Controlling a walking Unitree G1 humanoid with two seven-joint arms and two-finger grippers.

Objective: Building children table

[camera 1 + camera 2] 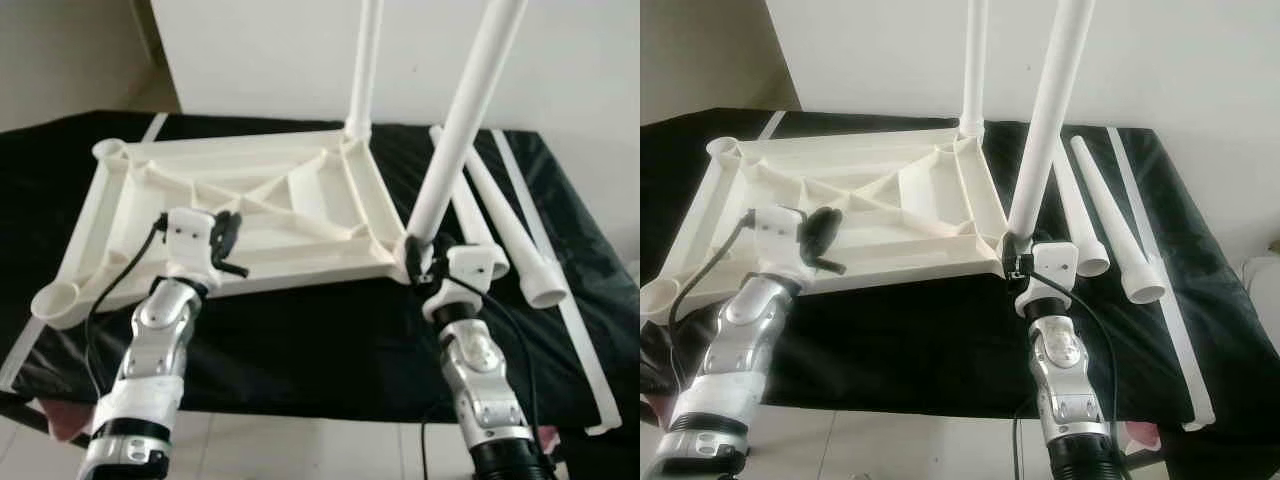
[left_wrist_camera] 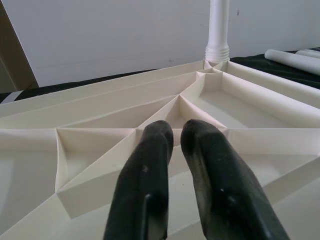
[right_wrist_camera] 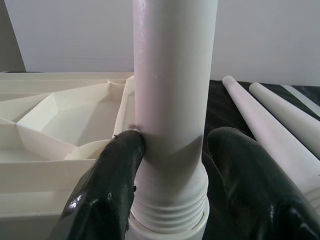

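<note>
- Right tool sits at the near right corner of the upturned tabletop, fingers spread around the base of an upright white leg; one finger touches it, the other stands just off.
- Left tool hovers over the tabletop's ribbed underside, fingers nearly together, holding nothing.
- Far right corner: another leg stands upright in its socket.
- Two spare legs lie on the black-covered surface to the right.
- Risk, as I judge it: that upright leg's threads could cross in the socket, or it could slip from the loose grip and topple toward the spares.
</note>
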